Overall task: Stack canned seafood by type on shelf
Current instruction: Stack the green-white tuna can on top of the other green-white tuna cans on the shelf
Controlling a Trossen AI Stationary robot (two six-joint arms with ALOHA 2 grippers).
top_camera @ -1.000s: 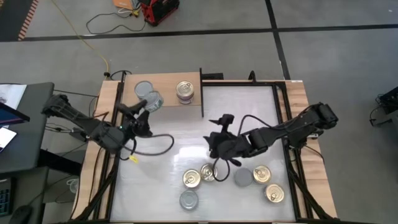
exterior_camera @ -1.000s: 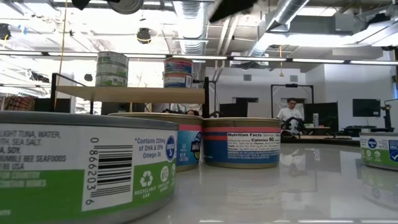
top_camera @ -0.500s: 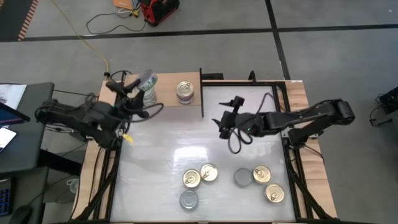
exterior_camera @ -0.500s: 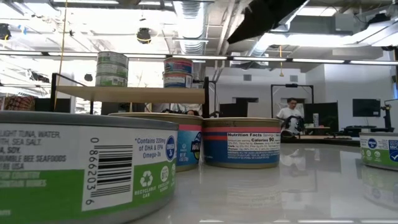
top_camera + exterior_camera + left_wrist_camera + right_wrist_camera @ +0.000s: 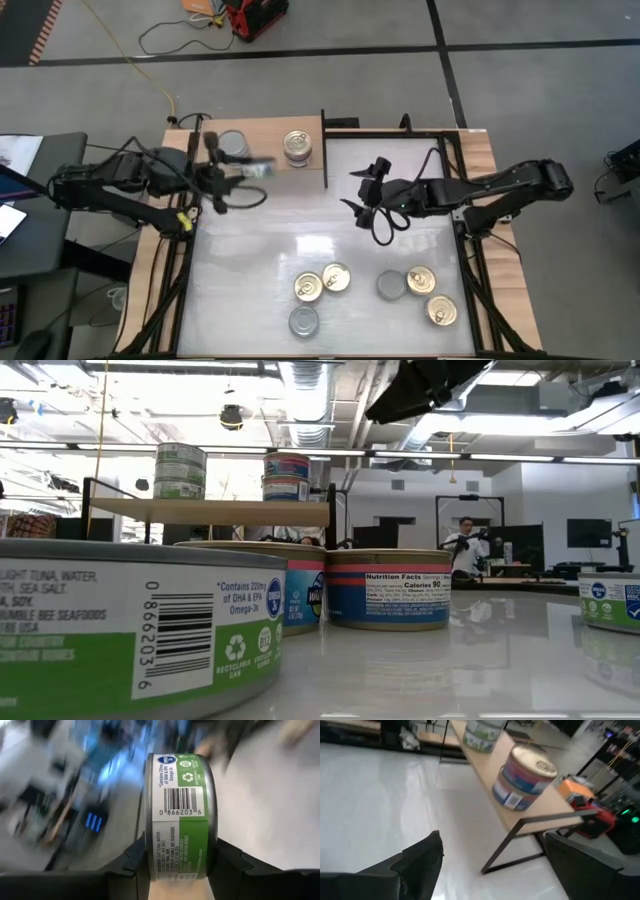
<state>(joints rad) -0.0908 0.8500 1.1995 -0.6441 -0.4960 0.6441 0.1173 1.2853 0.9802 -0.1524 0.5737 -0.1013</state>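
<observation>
Swung sideways since earlier, left gripper (image 5: 250,168) pinches a green tin (image 5: 180,815), apparently beside the shelf (image 5: 265,133); right gripper (image 5: 368,186) hangs spread.

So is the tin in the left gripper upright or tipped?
Tipped: the green-label tin lies sideways between the left gripper's fingers, barcode running across.

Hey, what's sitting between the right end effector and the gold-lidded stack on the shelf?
In the high view, only the shelf's thin dark upright panel stands between the right end effector and the gold-lidded stack; the rest is bare white tabletop.
</observation>
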